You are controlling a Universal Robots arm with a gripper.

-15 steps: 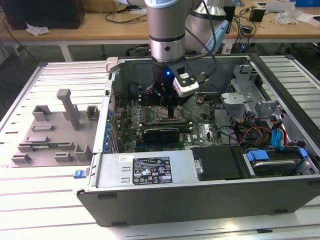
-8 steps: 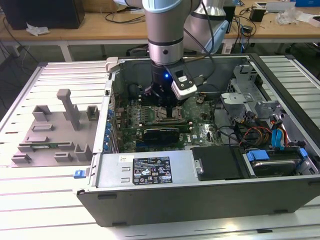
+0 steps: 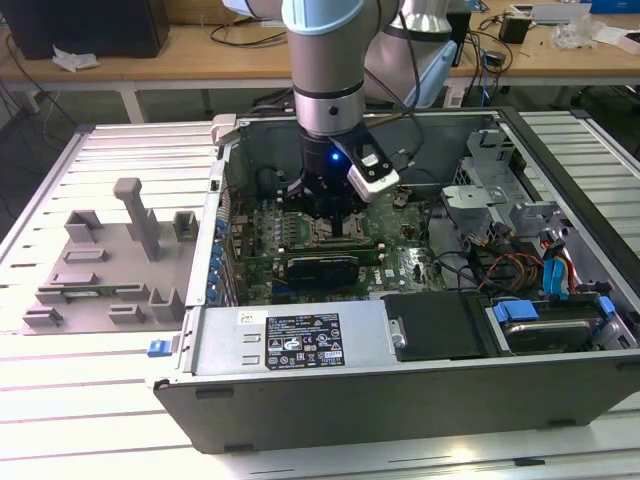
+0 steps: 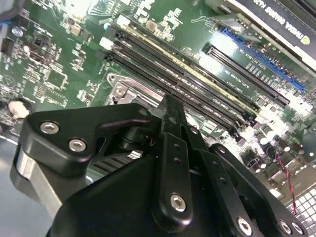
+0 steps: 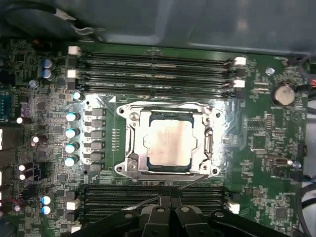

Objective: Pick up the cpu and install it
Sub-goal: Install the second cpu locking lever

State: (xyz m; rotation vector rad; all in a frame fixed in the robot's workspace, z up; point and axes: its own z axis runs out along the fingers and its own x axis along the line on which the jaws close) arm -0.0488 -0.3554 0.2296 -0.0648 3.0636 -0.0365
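1. Workshop benches with cables and small boxes line the back of the exterior view, and an open computer case [image 3: 300,390] lies on a slatted metal table [image 3: 90,400] in front of them.
2. On the table at the exterior view's left of the case sits a grey fixture tray [image 3: 110,270] with upright blocks.
3. Inside the case, the green motherboard [image 3: 400,255] lies flat, with a silver-grey power supply [image 3: 295,340] along the near wall and a drive cage [image 3: 560,300] with blue and orange cables at the exterior view's right.
4. The robot arm [image 3: 325,60] reaches straight down into the case, and the gripper [image 3: 335,215] hangs low over the middle of the motherboard.
5. In the first wrist view, the cpu [image 5: 169,143] sits flat inside the cpu socket [image 5: 133,160], its silver top facing up and the metal frame surrounding it.
6. Rows of black memory slots [image 5: 153,66] run on both sides of the socket, and a coin cell battery [image 5: 284,93] sits near the board's edge.
7. The gripper's black fingers [image 5: 170,215] meet at the tips just beside the socket, with nothing between them and apart from the cpu.
8. The second wrist view shows the gripper [image 4: 170,106] drawn together to a narrow point above the memory slots [image 4: 197,79].
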